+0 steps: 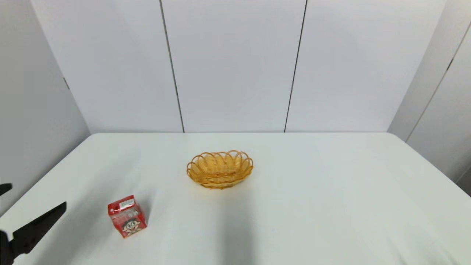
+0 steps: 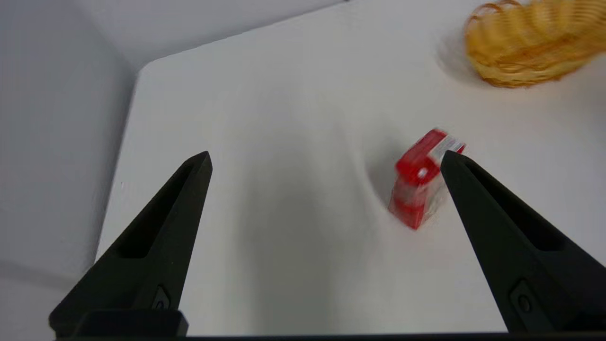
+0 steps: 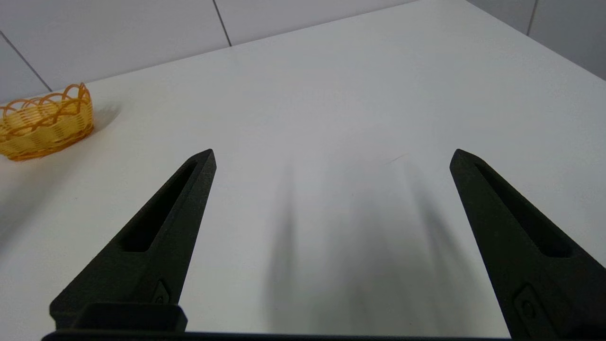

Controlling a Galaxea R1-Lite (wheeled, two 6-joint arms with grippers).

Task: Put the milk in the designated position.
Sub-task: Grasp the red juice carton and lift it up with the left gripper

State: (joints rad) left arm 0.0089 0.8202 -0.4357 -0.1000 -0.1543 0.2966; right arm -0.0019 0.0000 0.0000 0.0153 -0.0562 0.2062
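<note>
Black and spread wide, the left tool sits at the near-left corner of the worktop, holding nothing; in the head view you see only one finger and a tip of the other at the picture's left edge. Just to its right, and apart from it, stands the milk, upright on the worktop near the front edge, its cartoon face turned toward you and its white label on top. From the left wrist view the carton lies beyond the tips, off toward one finger rather than centred between them, so you will probably need to swing the tool across before you close. Treat the milk as light and fairly stiff but crushable: it looks like a small glossy carton, so a hard squeeze could dent it and a glancing touch could tip or slide it. Take it by two opposite flat sides, about mid-height, squarely. Farther right and farther back, well apart from the milk, sits the orange-yellow woven basket. No mark of a designated position shows on the white surface. On the right, the right tool hovers idle over bare worktop, also wide open and empty, out of the head view.
</note>
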